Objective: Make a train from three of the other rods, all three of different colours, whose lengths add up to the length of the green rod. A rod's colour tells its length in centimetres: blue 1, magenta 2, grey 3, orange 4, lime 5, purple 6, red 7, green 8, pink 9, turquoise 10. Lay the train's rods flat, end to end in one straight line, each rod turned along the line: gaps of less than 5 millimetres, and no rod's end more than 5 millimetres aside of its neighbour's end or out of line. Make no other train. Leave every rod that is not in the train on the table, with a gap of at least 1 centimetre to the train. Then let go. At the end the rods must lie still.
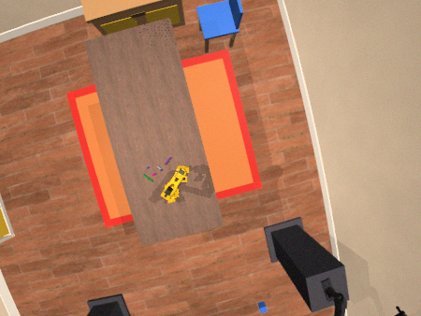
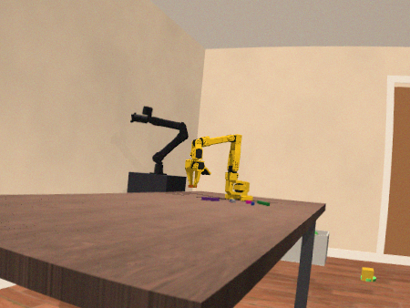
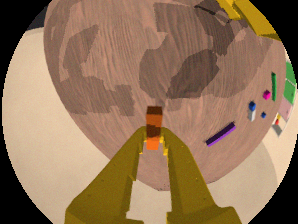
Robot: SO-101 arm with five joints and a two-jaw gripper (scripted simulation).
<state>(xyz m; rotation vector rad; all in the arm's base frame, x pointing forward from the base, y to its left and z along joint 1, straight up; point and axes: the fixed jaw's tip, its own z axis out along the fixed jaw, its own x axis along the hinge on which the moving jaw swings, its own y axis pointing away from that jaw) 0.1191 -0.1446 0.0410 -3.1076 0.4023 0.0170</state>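
Note:
My gripper [image 3: 153,148] [image 2: 193,181] [image 1: 181,169] is shut on the orange rod [image 3: 153,128], which sticks out past the fingertips and lies level. It hangs a little above the table top [image 1: 136,93] [image 2: 137,237], to the side of the other rods. The purple rod [image 3: 221,135] [image 1: 168,160] [image 2: 210,199] lies flat nearest to it. Further off lie the green rod [image 3: 273,84] [image 1: 148,178] [image 2: 262,203], the magenta rod [image 3: 266,95] [image 1: 153,174], the small blue rod [image 3: 262,115] [image 1: 148,167] and the grey rod [image 3: 252,112] [image 1: 159,167].
The arm's yellow base [image 2: 237,187] [image 1: 169,193] stands on the table close to the rods. The table's right edge [image 1: 210,187] runs near the arm. A black arm on a dark box [image 2: 157,182] [image 1: 306,266] stands on the floor beyond the table.

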